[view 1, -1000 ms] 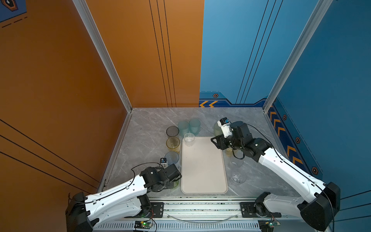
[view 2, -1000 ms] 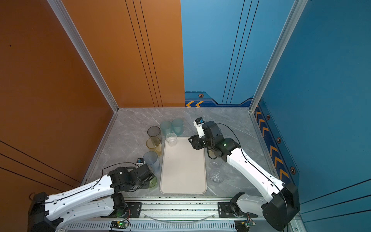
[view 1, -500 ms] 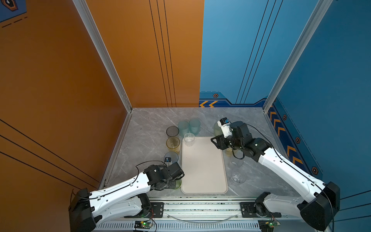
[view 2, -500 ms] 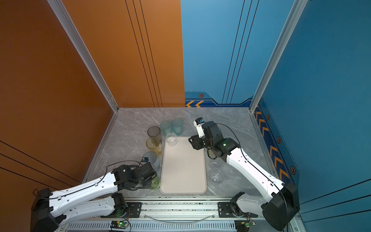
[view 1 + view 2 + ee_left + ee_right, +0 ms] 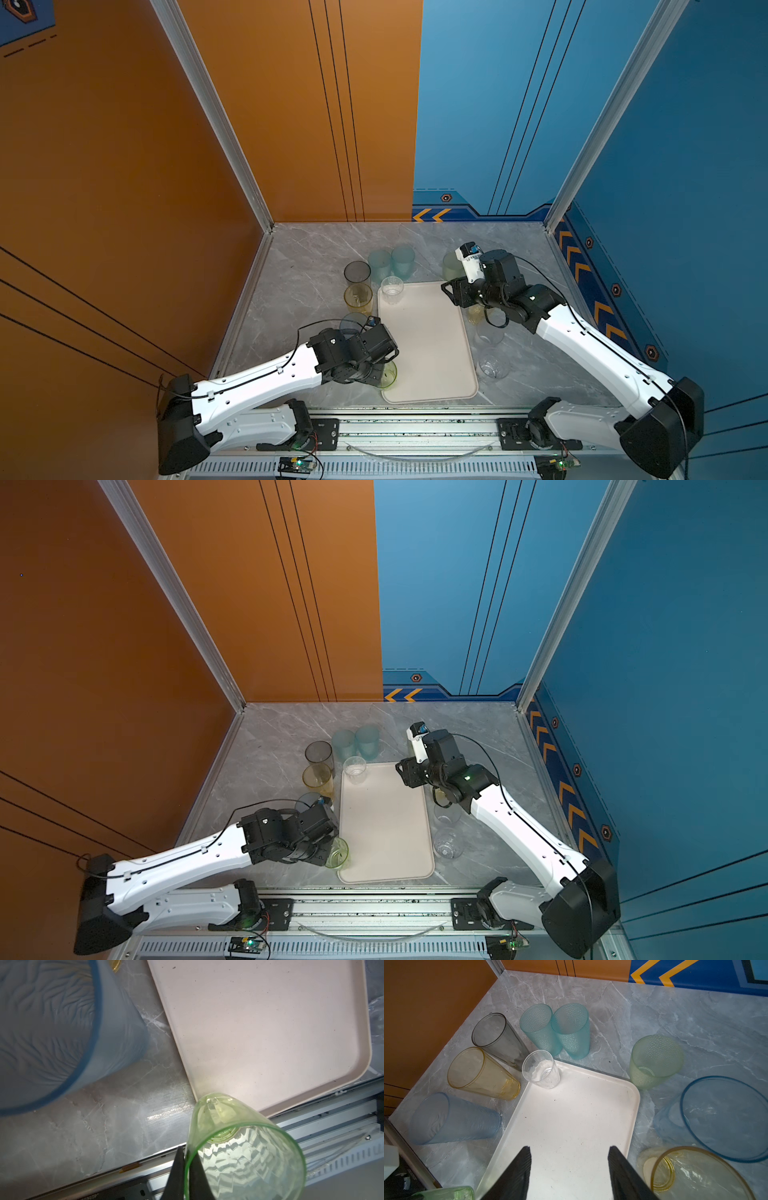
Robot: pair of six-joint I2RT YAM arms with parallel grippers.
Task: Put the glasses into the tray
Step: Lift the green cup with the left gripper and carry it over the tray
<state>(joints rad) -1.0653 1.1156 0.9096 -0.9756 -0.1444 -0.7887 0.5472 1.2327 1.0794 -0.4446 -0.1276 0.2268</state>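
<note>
The left pincer (image 5: 185, 1169) pinches the rim of the green glass (image 5: 239, 1147), whose base is at the edge of the tray (image 5: 428, 332) just ahead of its tips, not yet set inside. Farther ahead, one clear glass (image 5: 392, 287) appears to stand in the tray's far corner. The right pincer (image 5: 569, 1159) hovers spread and empty over the tray. The remaining glasses (image 5: 571, 1030) flank it on the table (image 5: 654, 1012). The task looks barely begun.

Matt cream plastic tray (image 5: 270, 1022) on glossy grey marble-look tabletop (image 5: 83, 1126); glasses (image 5: 571, 1028) translucent.
</note>
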